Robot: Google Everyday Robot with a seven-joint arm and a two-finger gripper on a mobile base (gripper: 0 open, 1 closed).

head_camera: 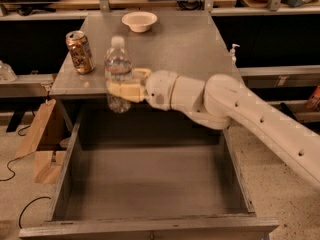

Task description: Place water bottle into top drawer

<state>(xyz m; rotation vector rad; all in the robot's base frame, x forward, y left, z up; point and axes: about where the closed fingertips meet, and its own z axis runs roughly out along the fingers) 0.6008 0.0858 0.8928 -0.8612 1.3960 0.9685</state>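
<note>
While the gripper (121,85) pinches the water bottle (118,64) over the far left of the top drawer (150,228) (barely past the tabletop (190,49)), an early drop could clip that edge.

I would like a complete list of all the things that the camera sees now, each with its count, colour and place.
water bottle: one, clear with white cap, upright, held at the front edge of the cabinet top
top drawer: one, grey, pulled open, below the bottle
can: one, gold-brown, upright on the left of the cabinet top
bowl: one, white, at the back of the cabinet top
cabinet top: one, grey
cardboard: brown pieces, on the floor left of the drawer
gripper: one, beige, shut on the water bottle
arm: one, white, reaching in from the right
</note>
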